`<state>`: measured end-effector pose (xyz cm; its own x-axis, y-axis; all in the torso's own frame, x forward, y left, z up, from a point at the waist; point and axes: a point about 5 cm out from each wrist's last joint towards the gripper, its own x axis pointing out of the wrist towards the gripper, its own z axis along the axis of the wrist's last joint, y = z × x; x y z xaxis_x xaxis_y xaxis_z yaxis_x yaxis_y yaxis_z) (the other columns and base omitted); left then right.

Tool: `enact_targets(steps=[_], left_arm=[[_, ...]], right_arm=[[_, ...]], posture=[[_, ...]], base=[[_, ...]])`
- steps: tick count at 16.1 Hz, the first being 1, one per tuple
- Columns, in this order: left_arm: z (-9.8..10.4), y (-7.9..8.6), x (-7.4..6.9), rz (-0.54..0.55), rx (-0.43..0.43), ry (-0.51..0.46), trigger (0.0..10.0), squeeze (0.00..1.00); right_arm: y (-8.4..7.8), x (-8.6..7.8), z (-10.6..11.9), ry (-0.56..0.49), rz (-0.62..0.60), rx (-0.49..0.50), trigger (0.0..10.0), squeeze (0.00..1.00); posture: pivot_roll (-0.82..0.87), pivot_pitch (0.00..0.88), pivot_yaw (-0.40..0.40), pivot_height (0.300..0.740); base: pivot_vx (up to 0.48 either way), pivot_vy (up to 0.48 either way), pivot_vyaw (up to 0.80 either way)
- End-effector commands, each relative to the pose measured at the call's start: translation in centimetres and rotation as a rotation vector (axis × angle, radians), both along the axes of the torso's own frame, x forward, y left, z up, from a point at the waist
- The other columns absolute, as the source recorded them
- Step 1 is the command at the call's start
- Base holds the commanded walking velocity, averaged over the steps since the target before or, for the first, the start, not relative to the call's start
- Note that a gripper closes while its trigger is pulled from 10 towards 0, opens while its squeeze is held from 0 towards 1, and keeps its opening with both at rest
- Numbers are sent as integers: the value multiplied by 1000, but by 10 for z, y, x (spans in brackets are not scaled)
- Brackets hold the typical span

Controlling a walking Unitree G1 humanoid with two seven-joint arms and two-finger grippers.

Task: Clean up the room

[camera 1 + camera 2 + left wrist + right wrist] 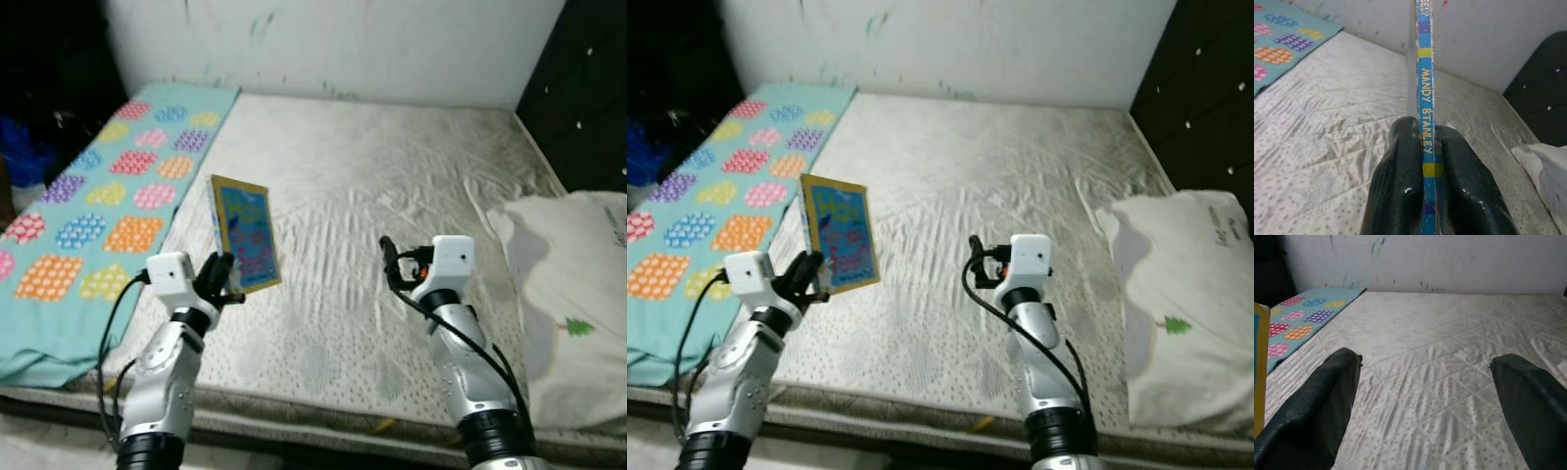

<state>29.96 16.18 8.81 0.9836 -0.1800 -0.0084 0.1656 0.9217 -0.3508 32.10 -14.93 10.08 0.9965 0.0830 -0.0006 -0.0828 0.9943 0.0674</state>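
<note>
Left hand (223, 272) gripping upright book (245, 233), long axis vertical.

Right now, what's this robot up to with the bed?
It is tidying up. Its left claw is shut on a colourful children's book, holding it upright above the bare mattress. The right claw hovers open over the mattress, holding nothing. A patterned blanket lies along one side and a pillow on the other.
</note>
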Motion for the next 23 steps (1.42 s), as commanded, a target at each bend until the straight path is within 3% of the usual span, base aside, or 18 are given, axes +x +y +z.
enact_targets(steps=[1,6,12,20,23], left_arm=[[8,2,3,21,7,-31,10000,0],[9,2,4,29,10,-34,10000,0],[9,0,4,22,2,-30,10000,0],[9,-1,4,18,-1,-27,10000,0],[11,0,5,35,-20,-43,10000,0]], right_arm=[[1,1,0,0,5,-4,10000,0],[-3,3,-1,0,-12,-21,10000,0],[-5,3,-1,-3,-14,-30,10000,0],[-5,3,-2,-6,-7,-40,10000,0],[-4,3,-1,-9,-2,-48,10000,0]], posture=[[-89,0,-1,740],[-87,0,-1,740],[-92,0,-3,740],[-95,0,-3,740],[-96,0,-2,740]], base=[[0,0,-650],[0,0,0],[0,-385,-632],[0,-379,0],[0,0,0]])
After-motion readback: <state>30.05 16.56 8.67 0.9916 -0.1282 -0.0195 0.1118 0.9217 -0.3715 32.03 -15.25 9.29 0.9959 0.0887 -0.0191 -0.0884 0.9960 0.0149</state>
